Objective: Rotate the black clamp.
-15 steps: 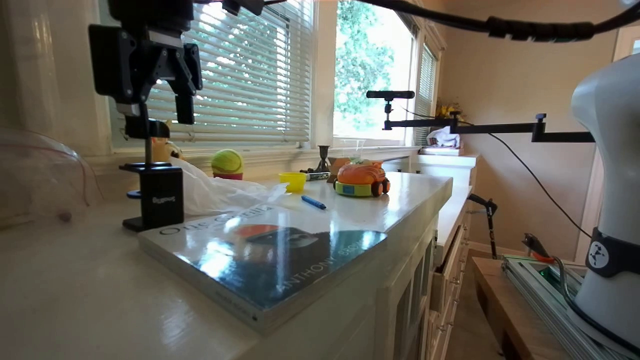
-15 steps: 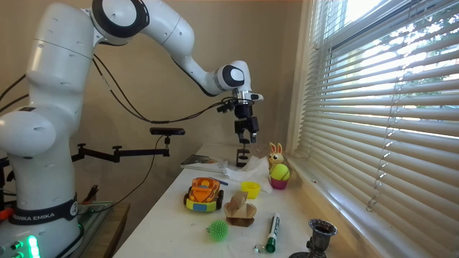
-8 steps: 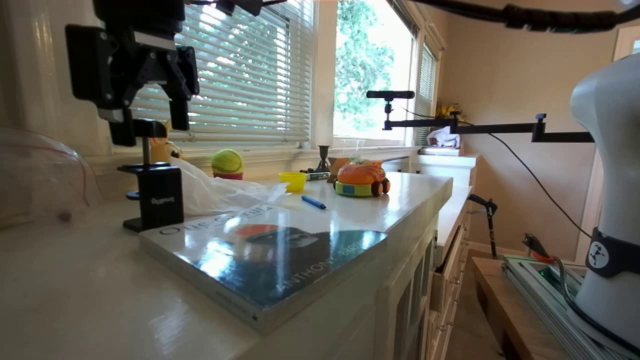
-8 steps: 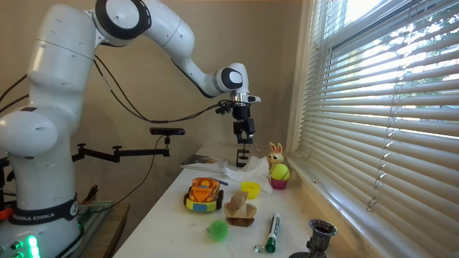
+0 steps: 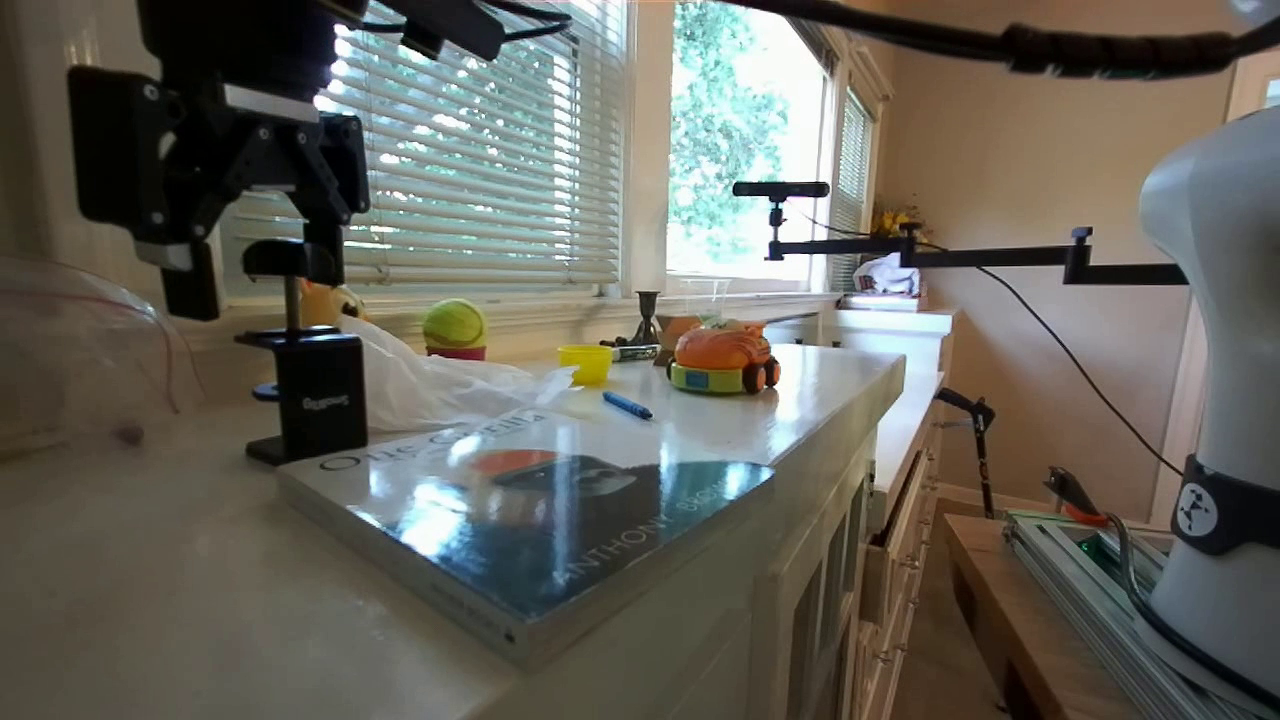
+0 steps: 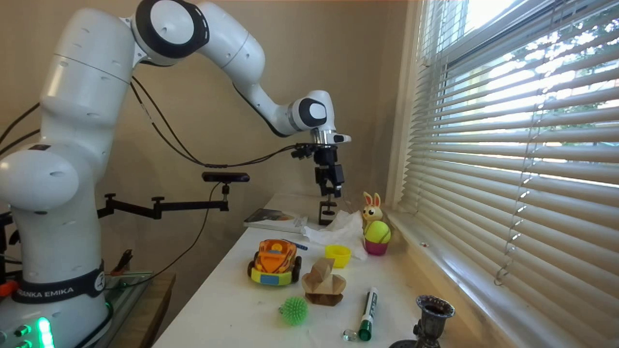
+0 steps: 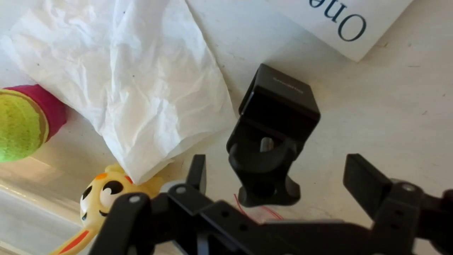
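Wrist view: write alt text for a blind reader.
A black clamp on a white countertop, seen from above, its knob showing in the gap of the open gripper. At left are a crumpled white sheet, a yellow-green ball in a magenta cup, and a yellow rabbit toy; at upper right, a book corner reads "One" upside down.

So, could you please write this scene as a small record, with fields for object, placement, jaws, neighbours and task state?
Object: black clamp
Placement: upright on the white counter, knob uppermost
Jaws: open; in the wrist view the knob lies between them, a gap on each side
Neighbours: crumpled white sheet close by; book, apart from the clamp
Farther along: toy car, yellow cup, spiky green ball, marker
Task state: clamp not gripped; rotation cannot be told
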You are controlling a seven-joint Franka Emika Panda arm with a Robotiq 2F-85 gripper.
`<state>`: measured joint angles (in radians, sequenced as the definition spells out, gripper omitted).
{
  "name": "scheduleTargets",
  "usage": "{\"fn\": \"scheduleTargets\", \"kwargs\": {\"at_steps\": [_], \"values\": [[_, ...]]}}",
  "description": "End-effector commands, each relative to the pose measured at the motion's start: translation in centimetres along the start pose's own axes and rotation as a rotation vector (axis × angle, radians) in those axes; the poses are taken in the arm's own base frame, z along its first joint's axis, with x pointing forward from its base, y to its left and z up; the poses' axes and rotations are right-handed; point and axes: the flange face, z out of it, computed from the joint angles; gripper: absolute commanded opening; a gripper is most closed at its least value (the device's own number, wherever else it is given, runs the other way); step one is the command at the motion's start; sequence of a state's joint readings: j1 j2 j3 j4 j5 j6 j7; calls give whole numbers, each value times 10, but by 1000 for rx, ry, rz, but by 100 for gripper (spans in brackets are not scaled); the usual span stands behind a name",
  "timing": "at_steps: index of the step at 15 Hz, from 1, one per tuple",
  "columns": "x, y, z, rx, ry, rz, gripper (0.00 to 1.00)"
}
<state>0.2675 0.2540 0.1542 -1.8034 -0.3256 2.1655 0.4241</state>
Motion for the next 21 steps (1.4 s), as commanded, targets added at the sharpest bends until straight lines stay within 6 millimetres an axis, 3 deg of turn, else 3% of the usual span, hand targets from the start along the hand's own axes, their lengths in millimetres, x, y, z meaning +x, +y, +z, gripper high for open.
{"fn": "scheduleTargets", "kwargs": {"at_steps": [1, 21], "values": [[0, -1, -1, -3, 1, 6, 100], [-4, -3, -21, 102, -29, -7, 100]]}}
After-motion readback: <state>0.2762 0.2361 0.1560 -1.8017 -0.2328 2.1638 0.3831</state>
